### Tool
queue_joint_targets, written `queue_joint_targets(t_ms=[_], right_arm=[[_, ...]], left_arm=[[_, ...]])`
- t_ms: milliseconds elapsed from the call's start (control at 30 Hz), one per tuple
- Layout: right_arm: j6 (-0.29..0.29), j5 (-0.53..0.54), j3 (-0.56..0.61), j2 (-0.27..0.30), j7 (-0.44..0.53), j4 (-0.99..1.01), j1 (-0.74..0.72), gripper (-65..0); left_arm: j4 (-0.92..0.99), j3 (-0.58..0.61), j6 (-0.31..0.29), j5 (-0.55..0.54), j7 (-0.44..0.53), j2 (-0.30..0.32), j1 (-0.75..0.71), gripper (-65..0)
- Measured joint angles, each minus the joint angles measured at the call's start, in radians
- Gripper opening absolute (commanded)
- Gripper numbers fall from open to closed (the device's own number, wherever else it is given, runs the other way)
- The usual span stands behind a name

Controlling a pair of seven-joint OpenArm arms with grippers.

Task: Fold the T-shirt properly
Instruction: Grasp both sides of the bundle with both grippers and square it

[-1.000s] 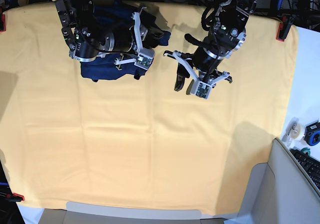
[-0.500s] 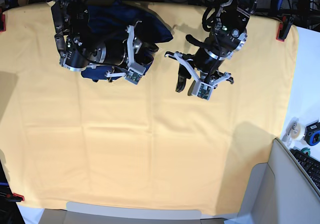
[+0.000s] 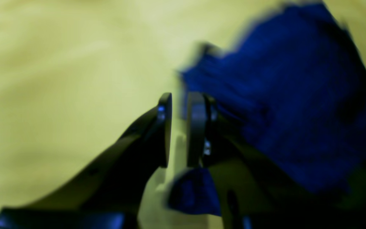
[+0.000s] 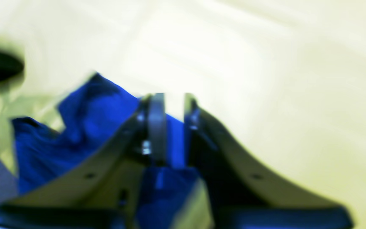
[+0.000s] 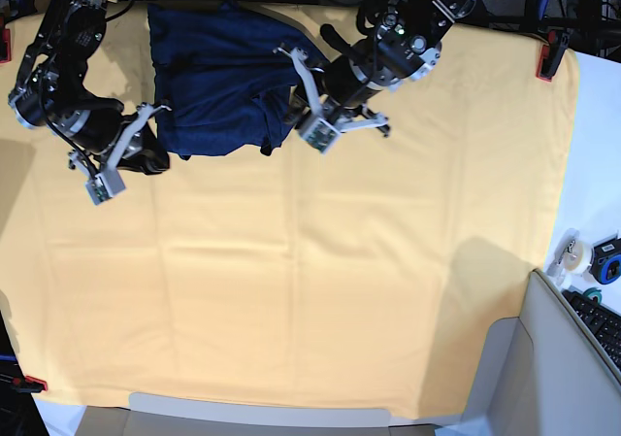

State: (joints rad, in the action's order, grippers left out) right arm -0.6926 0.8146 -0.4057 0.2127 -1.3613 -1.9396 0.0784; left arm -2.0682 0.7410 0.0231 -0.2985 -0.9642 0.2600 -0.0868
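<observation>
T-shirt (image 5: 218, 72) lies below both grippers: right gripper (image 4: 170, 127) is empty (left gripper (image 3: 179, 127) unclear).

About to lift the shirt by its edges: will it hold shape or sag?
Likely to sag: the shirt lies bunched and creased, so it looks soft. It may drag on the yellow cloth rather than slide. If held at one edge only, the rest should hang.

matt navy knit T-shirt (image 5: 218, 72), yellow cloth (image 5: 310, 281)
</observation>
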Motion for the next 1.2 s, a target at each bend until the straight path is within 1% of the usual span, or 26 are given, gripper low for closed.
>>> queue_joint_targets(t_ms=[33, 100, 167, 233, 267, 433, 633, 667, 767, 833, 1000, 1200], right_arm=[[0.000, -0.020, -0.022, 0.000, 0.001, 0.000, 0.013, -65.0], [0.000, -0.052, -0.060, -0.003, -0.002, 0.000, 0.039, -65.0], [0.000, -0.086, -0.087, -0.018, 0.000, 0.000, 0.052, -65.0], [0.000, -0.109, -0.095, -0.016, -0.001, 0.001, 0.070, -65.0], [0.000, -0.111, -0.098, -0.015, -0.001, 0.001, 0.078, -65.0], [0.000, -0.109, -0.098, -0.017, 0.000, 0.001, 0.100, -65.0], [0.000, -0.112, -0.093, -0.053, -0.001, 0.001, 0.113, -65.0], [0.000, -0.110, -0.091, -0.052, 0.000, 0.001, 0.113, -65.0], [0.000, -0.113, -0.091, -0.050, 0.000, 0.001, 0.113, -65.0], [0.000, -0.113, -0.091, -0.050, 0.000, 0.001, 0.113, -65.0], [0.000, -0.111, -0.091, -0.050, 0.000, 0.001, 0.113, -65.0], [0.000, -0.113, -0.091, -0.050, 0.000, 0.001, 0.113, -65.0]], left_arm=[[-0.001, 0.047, -0.013, 0.000, -0.010, -0.002, 0.038, -58.2], [-0.002, 0.110, -0.016, 0.016, -0.046, -0.029, 0.101, -58.2], [-0.001, 0.144, -0.012, 0.023, -0.072, -0.053, 0.113, -58.2], [0.015, 0.164, -0.016, 0.013, -0.097, -0.074, 0.106, -58.2], [0.032, 0.164, -0.023, 0.002, -0.110, -0.091, 0.102, -58.2], [0.135, 0.155, -0.016, 0.019, -0.085, -0.148, 0.114, -58.2], [0.256, 0.155, -0.012, 0.024, -0.090, -0.157, 0.109, -58.2], [0.260, 0.155, 0.013, 0.024, -0.090, -0.157, 0.109, -58.2], [0.261, 0.107, 0.084, 0.010, -0.091, -0.161, 0.106, -58.2], [0.248, 0.071, 0.106, 0.020, -0.092, -0.157, 0.105, -58.2], [0.176, -0.025, 0.108, 0.026, -0.099, -0.152, 0.101, -58.2], [0.171, -0.129, 0.108, 0.026, -0.102, -0.157, 0.084, -58.2]])
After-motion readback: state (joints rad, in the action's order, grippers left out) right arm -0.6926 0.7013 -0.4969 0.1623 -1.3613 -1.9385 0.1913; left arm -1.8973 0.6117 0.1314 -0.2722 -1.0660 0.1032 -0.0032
